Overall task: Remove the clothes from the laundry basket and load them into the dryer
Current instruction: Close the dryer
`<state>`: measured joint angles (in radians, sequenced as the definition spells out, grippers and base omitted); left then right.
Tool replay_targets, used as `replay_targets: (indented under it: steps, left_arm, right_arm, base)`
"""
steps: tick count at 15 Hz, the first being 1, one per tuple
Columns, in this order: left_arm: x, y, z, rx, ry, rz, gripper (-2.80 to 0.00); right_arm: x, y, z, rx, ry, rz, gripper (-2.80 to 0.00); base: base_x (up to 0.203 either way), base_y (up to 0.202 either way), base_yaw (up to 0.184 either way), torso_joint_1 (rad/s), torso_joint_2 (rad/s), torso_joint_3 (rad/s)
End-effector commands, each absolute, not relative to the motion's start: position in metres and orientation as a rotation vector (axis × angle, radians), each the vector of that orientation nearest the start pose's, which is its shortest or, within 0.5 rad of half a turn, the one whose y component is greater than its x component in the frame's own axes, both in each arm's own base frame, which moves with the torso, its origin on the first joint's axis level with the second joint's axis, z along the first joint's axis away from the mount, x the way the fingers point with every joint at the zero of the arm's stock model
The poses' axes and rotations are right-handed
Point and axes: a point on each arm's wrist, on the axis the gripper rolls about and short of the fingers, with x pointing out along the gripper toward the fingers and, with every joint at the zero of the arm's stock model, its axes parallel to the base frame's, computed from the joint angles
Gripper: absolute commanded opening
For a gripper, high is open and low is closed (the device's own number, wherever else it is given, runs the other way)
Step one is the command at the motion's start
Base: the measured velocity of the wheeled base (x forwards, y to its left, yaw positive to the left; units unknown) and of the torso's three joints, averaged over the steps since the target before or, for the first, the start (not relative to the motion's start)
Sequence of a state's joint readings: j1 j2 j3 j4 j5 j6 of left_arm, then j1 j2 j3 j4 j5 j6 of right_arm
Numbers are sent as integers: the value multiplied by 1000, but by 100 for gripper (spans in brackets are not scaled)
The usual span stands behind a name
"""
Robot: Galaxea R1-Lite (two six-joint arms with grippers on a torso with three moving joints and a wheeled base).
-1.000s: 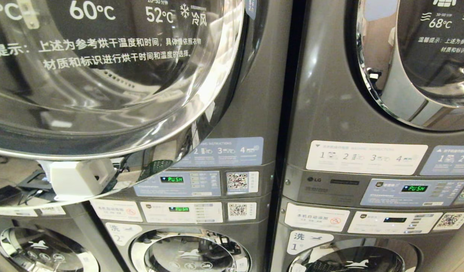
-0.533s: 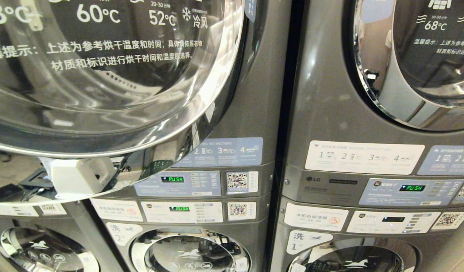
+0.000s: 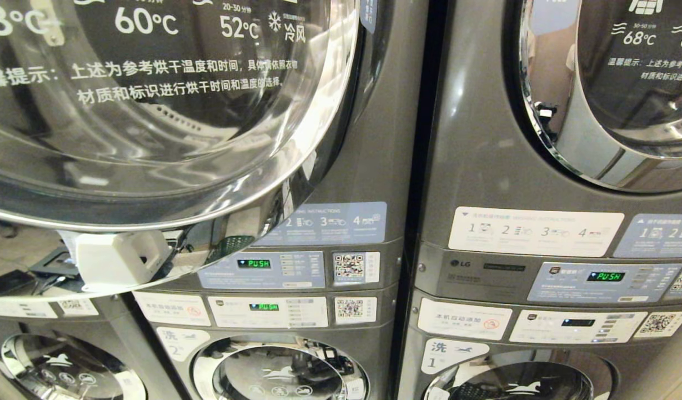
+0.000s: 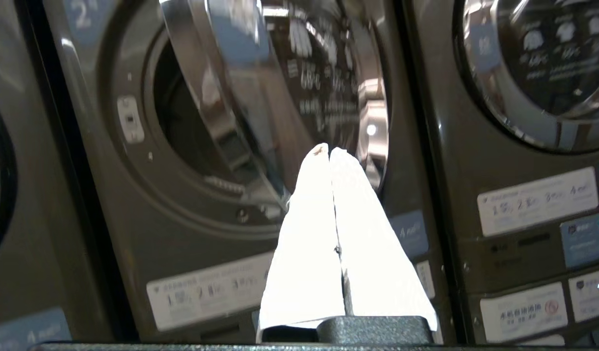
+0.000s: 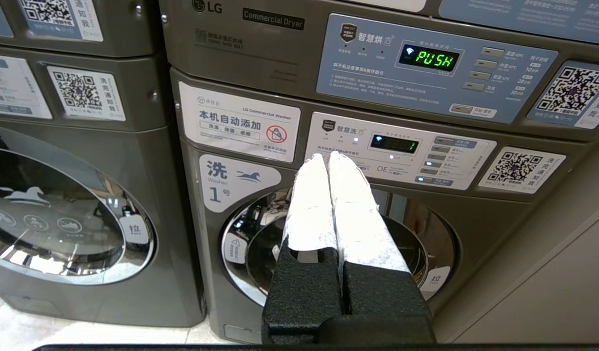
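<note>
The left dryer (image 3: 369,139) stands with its round glass door (image 3: 152,111) swung open toward me. In the left wrist view the dark drum opening (image 4: 177,122) shows behind that door (image 4: 280,87). My left gripper (image 4: 327,148) is shut and empty, its white fingers pressed together, held in front of the door's lower edge. My right gripper (image 5: 327,156) is also shut and empty, pointing at the front of washer number 1 (image 5: 329,243). The clothes and the laundry basket are out of view. Neither arm shows in the head view.
A second dryer (image 3: 541,139) stands to the right with its door (image 3: 613,94) closed. Control panels (image 3: 263,269) and closed washers (image 3: 280,366) sit below both dryers. Pale floor tiles (image 5: 16,331) show at the machines' base, and a beige wall (image 5: 548,282) on the far right.
The head view has shifted very slightly; the printed text on the open door now sits a little farther right and lower. Nothing else differs.
</note>
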<state>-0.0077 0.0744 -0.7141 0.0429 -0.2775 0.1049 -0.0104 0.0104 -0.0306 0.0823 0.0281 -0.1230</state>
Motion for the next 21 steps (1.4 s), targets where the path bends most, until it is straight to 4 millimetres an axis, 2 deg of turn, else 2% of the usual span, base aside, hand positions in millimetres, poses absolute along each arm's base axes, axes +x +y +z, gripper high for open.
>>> replay_targets:
  steps: [1, 3, 5, 7, 8, 9, 12, 17, 21]
  left_arm:
    - [-118, -6, 274, 187, -612, -258, -280]
    - [-106, -6, 320, 194, -614, -283, -280]
    - [-81, -7, 367, 195, -600, -299, -280]
    - [-52, -7, 401, 190, -579, -343, -280]
    - [-42, -7, 410, 192, -573, -402, -280]
    - [-38, -8, 412, 198, -565, -463, -280]
    - [-28, -9, 410, 207, -533, -431, -280]
    - [0, -7, 415, 256, -461, -91, -280]
    - [18, -2, 408, 241, -396, -36, -280]
  right_arm:
    - [-24, 1, 76, -123, 68, 24, -280]
    - [-24, 1, 76, -123, 65, 24, -280]
    - [-25, 1, 76, -124, 61, 28, -280]
    - [-25, 1, 76, -124, 52, 32, -280]
    - [-25, 1, 76, -123, 50, 32, -280]
    - [-25, 1, 76, -125, 49, 32, -280]
    - [-25, 1, 76, -125, 49, 32, -280]
    - [-25, 1, 76, -125, 49, 31, -280]
    - [-25, 1, 76, -125, 49, 31, -280]
  base:
    - [0, 0, 0, 0, 0, 0]
    - [0, 0, 0, 0, 0, 0]
    - [0, 0, 0, 0, 0, 0]
    - [0, 0, 0, 0, 0, 0]
    - [0, 0, 0, 0, 0, 0]
    - [0, 0, 0, 0, 0, 0]
    - [0, 0, 0, 0, 0, 0]
    - [0, 0, 0, 0, 0, 0]
    - [0, 0, 0, 0, 0, 0]
